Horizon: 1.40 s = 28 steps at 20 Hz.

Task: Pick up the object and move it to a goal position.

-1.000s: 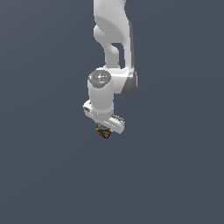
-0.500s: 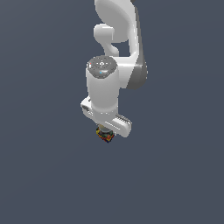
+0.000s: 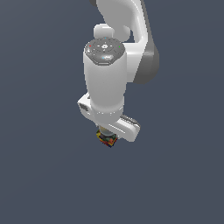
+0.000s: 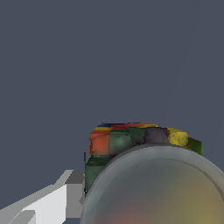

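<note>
Now | object [image 3: 106, 139] under tool [image 3: 109, 136] | compact, long axis unclear

Open grey space on every side of the gripper [image 3: 107, 139]: nothing below the fingertips, nothing to either side in the exterior view. Only thing near the fingers is the object [image 3: 106, 138], sitting right at the tips. Wrist view: object [image 4: 131, 140] and a grey dome fill the near field; beyond, clear.

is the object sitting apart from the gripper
No, the multicoloured object sits tucked right under the gripper in the exterior view, with no gap showing.
</note>
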Each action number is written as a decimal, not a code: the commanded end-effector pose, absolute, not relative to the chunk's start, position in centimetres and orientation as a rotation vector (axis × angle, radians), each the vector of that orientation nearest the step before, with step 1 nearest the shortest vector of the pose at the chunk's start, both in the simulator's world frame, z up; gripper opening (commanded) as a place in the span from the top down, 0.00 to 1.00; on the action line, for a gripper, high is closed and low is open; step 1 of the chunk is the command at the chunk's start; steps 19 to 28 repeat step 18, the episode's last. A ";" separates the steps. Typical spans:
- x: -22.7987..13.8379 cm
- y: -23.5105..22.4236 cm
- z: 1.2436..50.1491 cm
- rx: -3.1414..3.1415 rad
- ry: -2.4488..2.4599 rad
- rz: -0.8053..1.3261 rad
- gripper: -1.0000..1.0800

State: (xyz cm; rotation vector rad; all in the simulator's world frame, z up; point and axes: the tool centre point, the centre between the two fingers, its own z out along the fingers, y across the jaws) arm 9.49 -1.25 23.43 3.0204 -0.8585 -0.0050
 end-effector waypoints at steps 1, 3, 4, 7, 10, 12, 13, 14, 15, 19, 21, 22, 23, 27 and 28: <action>10.4 -1.1 24.7 3.021 -0.859 0.000 1.00; 10.9 -0.9 25.3 3.021 -0.859 0.000 1.00; 11.2 -0.9 25.6 3.021 -0.859 0.000 1.00; 11.7 -0.7 26.3 3.021 -0.859 0.000 1.00; 12.2 -0.6 26.7 3.021 -0.859 0.000 1.00; 12.4 -0.6 27.0 3.021 -0.859 0.000 1.00; 12.4 -0.6 27.0 3.021 -0.859 0.000 1.00; 12.5 -0.6 27.1 3.021 -0.859 0.000 1.00; 12.6 -0.5 27.2 3.021 -0.859 0.000 1.00; 12.6 -0.5 27.2 3.021 -0.859 0.000 1.00; 12.6 -0.5 27.2 3.021 -0.859 0.000 1.00; 12.6 -0.5 27.2 3.021 -0.859 0.000 1.00; 12.6 -0.5 27.2 3.021 -0.859 0.000 1.00; 12.6 -0.5 27.2 3.021 -0.859 0.000 1.00; 12.6 -0.5 27.2 3.021 -0.859 0.000 1.00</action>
